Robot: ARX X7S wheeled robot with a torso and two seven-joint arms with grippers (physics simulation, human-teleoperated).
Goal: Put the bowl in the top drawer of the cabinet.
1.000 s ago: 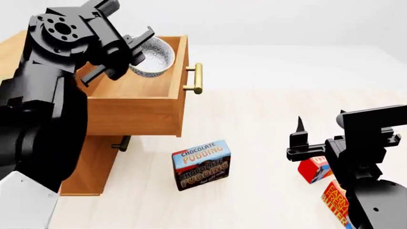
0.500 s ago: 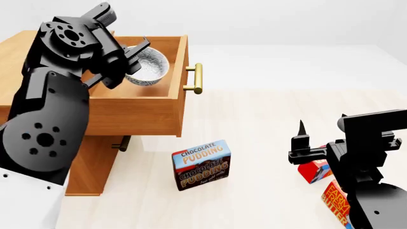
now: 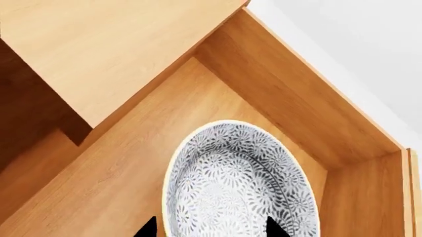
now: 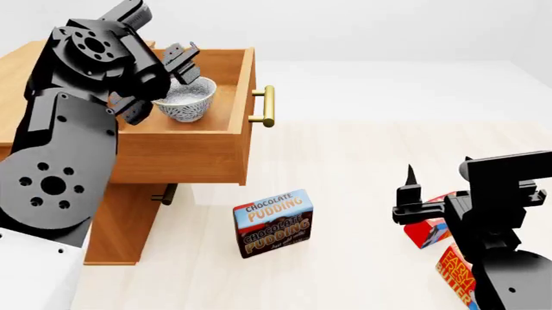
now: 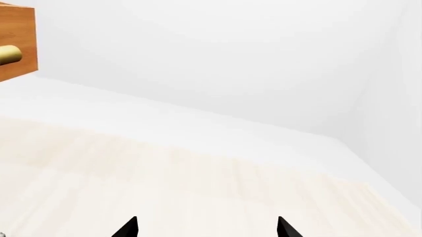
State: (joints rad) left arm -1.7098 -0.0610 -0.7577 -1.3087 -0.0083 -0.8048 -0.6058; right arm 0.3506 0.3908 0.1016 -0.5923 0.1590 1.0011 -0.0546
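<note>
So the bowl (image 4: 186, 102) is sitting inside the top drawer (image 4: 185, 145), which is pulled well out of the cabinet (image 4: 121, 223). It's upright, in the part of the drawer closest to the front panel with the brass handle (image 4: 268, 106). In the left wrist view the bowl (image 3: 238, 183) rests on the drawer floor near a corner where two walls meet, and its lower edge is cut off by the frame, so you don't get the whole rim.

The left gripper (image 4: 177, 61) hangs right over the bowl. Its fingertips (image 3: 146, 228) show as two dark points in the wrist view, one just outside the bowl's left rim and one over its inside, spread apart, and I can't see them pinching the rim, so it looks let go, jaws apart. The big black left arm (image 4: 69, 142) covers most of the cabinet's top and the back of the drawer in the head view, so that bit is hard to make out. The lower drawer's handle (image 4: 167, 192) only peeks out from under the top drawer.

The right gripper (image 4: 409, 197) is well away, over the tabletop (image 4: 362, 155) toward its right edge, fingers spread with nothing between them. Its wrist view mostly shows bare surface plus a sliver of the drawer corner and handle (image 5: 10, 54).

A chocolate pudding box (image 4: 273, 223) stands near the front middle of the tabletop. A red box (image 4: 424, 229) and a butter box (image 4: 454, 274) are partly hidden behind the right arm.
</note>
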